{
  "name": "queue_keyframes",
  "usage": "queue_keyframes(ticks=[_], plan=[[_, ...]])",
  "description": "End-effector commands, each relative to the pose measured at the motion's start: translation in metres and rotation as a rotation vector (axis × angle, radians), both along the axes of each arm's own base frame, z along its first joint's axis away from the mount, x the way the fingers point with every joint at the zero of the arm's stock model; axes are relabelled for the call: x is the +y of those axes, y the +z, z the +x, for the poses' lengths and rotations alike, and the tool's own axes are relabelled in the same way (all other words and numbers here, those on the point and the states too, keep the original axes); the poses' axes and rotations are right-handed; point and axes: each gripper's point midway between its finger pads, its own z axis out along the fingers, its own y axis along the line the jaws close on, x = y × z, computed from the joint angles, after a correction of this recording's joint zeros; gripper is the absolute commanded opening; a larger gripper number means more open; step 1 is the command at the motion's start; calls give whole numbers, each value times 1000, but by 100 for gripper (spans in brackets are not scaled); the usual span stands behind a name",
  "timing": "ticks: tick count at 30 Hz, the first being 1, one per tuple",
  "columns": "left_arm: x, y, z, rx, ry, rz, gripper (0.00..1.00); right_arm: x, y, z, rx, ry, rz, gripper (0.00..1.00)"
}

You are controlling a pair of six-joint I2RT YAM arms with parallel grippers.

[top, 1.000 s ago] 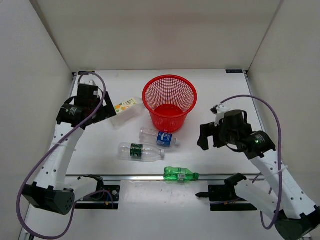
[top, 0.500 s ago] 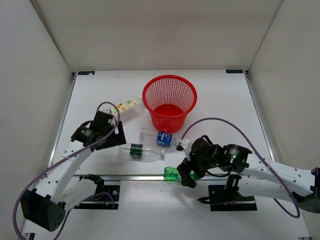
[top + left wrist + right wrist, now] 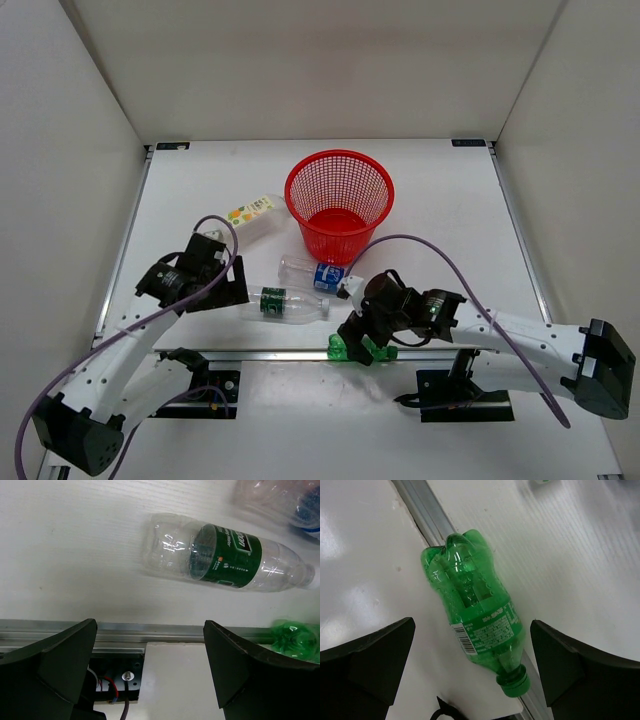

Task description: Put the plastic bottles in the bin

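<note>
Our right gripper (image 3: 472, 652), spread, straddles the ribbed translucent green bottle (image 3: 470, 605) at centre frame; our left gripper (image 3: 150, 652), also spread, faces a clear, crinkled green-labelled bottle (image 3: 225, 555).

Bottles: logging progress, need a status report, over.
Left hand open, just short of dark-green-label bottle. Right hand open over green bottle. No bottle in bin yet. No obstruction seen.
</note>
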Motion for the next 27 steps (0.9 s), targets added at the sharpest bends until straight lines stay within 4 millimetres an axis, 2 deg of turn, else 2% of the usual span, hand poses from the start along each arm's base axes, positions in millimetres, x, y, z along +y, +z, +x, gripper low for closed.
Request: queue_keyframes(ticks=[1, 3, 9, 11, 13, 17, 21, 24, 25, 26, 27], plan=[[-5, 14, 7, -31, -72, 6, 98, 21, 10, 5, -38, 78, 117, 98], [-12, 12, 11, -22, -103, -4, 98, 17, -1, 3, -3, 81, 104, 95], [-33, 15, 26, -19, -242, -20, 99, 8, -27, -6, 7, 112, 18, 95], [-38, 20, 33, -19, -276, 4, 99, 3, -33, -3, -13, 107, -18, 95], [-39, 14, 40, 7, -290, 54, 99, 3, -37, -2, -28, 105, -44, 95], [-50, 9, 52, 18, -340, 34, 99, 0, -45, 5, -32, 63, -84, 91], [-67, 16, 63, -22, -395, -44, 98, -2, -52, 7, -9, 51, -127, 79], [-67, 16, 69, -20, -393, -47, 99, -2, -56, 8, -4, 42, -158, 74], [-70, 15, 71, -20, -403, -43, 99, -2, -56, 11, -6, 33, -163, 67], [-68, 11, 71, -12, -401, -33, 99, -4, -57, 13, -4, 18, -167, 51], [-69, 12, 72, -12, -408, -27, 99, -5, -55, 15, -8, 7, -167, 41]])
